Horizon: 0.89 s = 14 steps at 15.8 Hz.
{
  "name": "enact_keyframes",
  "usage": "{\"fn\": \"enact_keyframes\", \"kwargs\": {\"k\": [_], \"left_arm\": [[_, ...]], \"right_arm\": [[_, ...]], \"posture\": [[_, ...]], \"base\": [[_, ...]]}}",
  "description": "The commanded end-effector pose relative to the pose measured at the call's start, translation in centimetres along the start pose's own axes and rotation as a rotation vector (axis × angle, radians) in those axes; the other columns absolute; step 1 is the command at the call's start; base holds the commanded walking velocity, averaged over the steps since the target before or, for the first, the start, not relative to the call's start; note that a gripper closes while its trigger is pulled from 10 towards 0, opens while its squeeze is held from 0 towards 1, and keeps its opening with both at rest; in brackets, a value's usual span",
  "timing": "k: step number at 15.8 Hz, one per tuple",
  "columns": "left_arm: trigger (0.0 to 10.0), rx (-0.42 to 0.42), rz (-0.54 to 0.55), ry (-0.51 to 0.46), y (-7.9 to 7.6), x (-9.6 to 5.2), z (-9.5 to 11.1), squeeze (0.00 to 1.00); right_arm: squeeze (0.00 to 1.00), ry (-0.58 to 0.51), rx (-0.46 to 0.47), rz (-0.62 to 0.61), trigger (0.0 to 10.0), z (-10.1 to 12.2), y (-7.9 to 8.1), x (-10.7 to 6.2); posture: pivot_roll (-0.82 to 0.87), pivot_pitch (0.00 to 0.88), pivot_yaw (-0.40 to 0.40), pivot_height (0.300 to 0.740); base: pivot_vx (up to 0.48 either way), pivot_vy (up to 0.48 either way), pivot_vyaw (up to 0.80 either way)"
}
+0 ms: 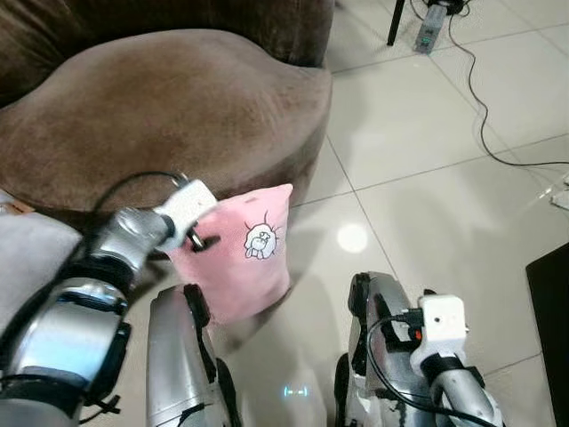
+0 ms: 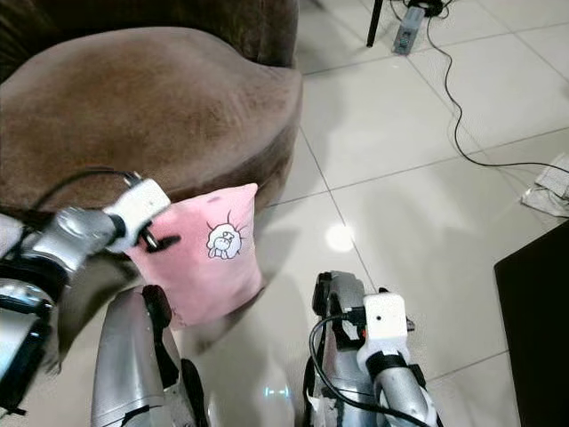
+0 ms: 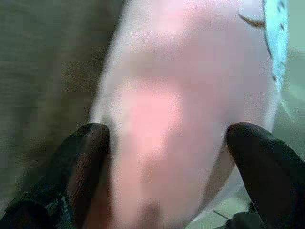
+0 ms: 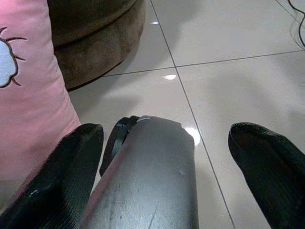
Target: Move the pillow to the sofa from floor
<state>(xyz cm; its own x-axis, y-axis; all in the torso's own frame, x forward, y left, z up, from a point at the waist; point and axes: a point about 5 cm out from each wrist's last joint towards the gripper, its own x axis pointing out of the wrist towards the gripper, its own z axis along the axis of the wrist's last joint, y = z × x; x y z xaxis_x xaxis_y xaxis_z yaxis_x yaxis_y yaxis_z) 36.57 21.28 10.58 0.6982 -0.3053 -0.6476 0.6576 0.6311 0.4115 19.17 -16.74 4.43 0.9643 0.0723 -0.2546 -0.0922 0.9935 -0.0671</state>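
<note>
A pink pillow (image 1: 244,258) with a small white cartoon print stands on the tiled floor, leaning against the front of the brown sofa (image 1: 178,116). My left gripper (image 1: 197,238) is at the pillow's upper left corner. In the left wrist view its fingers (image 3: 86,157) stand wide apart with the pink pillow (image 3: 176,105) bulging between them, so it is open around the pillow. My right gripper (image 4: 167,176) hangs low on the right, open, with nothing held; behind it is my own silver leg (image 4: 152,167).
A black cable (image 1: 484,116) runs over the white tiles at the right, up to a power strip (image 1: 429,27) at the back. A black object (image 1: 551,311) lies at the right edge. Grey fabric (image 1: 27,249) lies at the left beside the sofa.
</note>
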Motion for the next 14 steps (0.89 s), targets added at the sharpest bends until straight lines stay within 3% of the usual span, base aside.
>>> {"fn": "enact_keyframes", "kwargs": {"k": [1,5,7,14], "left_arm": [[10.0,0.011,-0.014,0.039,-0.8,0.3,-0.9,0.00],[10.0,0.037,0.020,0.091,-2.9,1.4,-2.3,0.00],[10.0,0.070,0.067,0.106,-2.8,1.4,-2.7,0.00],[10.0,0.039,0.132,0.095,-2.0,0.9,-3.0,0.00]], "right_arm": [[0.00,0.143,0.011,-0.007,10.0,-2.7,0.0,-1.3],[0.00,0.164,-0.004,-0.036,10.0,-2.8,-0.9,-3.0],[0.00,0.175,-0.012,-0.047,10.0,-2.7,-1.4,-3.7],[0.00,0.185,-0.009,-0.039,10.0,-2.6,-1.1,-3.7]], "posture": [[-0.23,0.299,0.031,0.446],[-0.28,0.324,0.008,0.446],[-0.29,0.331,-0.001,0.446],[-0.28,0.334,-0.001,0.446]], "base": [[0.000,0.000,0.00],[0.000,0.000,0.00],[0.000,0.000,0.00],[0.000,0.000,0.00]]}}
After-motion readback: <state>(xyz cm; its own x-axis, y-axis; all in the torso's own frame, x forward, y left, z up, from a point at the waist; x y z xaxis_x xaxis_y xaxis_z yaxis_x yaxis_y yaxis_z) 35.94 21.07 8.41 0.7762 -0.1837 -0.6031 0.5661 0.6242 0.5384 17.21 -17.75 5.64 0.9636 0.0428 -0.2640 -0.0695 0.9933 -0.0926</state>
